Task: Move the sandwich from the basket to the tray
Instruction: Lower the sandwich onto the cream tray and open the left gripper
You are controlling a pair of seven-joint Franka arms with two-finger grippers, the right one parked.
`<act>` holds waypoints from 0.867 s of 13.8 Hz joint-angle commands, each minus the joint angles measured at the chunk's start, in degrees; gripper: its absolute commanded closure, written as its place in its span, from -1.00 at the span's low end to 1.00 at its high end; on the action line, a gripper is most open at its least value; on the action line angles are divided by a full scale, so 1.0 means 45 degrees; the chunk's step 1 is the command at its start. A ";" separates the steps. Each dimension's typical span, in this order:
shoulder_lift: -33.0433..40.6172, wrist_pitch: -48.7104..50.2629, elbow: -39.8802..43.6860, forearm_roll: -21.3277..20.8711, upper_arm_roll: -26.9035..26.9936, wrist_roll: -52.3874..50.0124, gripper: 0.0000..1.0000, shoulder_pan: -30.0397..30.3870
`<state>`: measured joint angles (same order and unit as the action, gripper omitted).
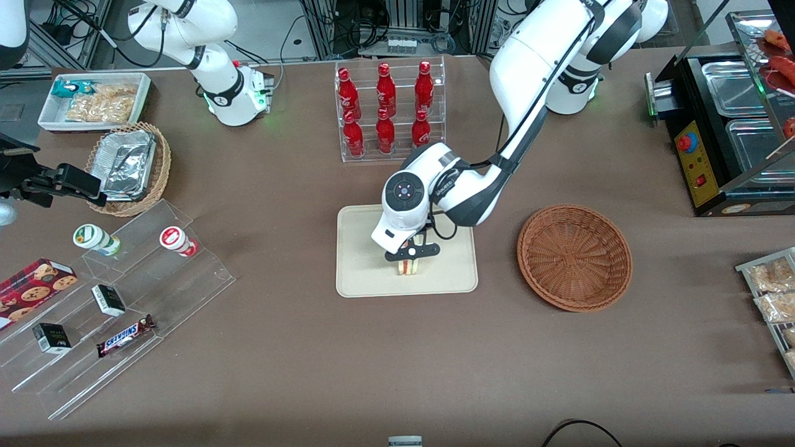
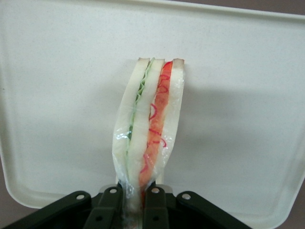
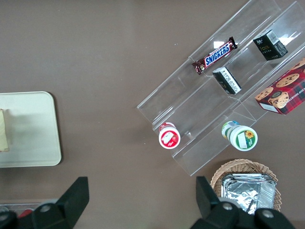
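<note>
One sandwich (image 1: 408, 266), one tray (image 1: 360, 273), two wicker baskets (image 1: 574, 257) (image 1: 133, 167), six red bottles (image 1: 385, 105), two small cups (image 1: 96, 239), one candy bar (image 1: 124, 336), two grippers (image 1: 410, 255).

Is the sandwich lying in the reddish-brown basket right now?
No, the claw holds the sandwich over the tray; the basket is empty.

Six red bottles stand in a clear acrylic rack (image 1: 390, 112) at mid-table, far from the front camera, on the brown tabletop (image 1: 298, 379). Toward the parked arm's end, a white bin of snack packets (image 1: 93, 101) sits beside a light tan wicker basket of foil containers (image 1: 127, 167). Nearer the camera, a clear stepped display (image 1: 143, 292) carries a Snickers bar (image 1: 124, 336), a red cookie box (image 1: 34, 282), two small black boxes (image 1: 109, 300) and two lidded cups (image 1: 96, 239). A black food warmer (image 1: 702, 161) stands at the working arm's end.
</note>
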<state>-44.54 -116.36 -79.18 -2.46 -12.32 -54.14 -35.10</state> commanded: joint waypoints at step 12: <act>0.2630 0.3157 0.0292 -0.0136 0.0531 -0.0528 -1.00 0.1489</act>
<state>-35.86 -105.86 -76.04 -4.37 -10.00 -56.03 -30.91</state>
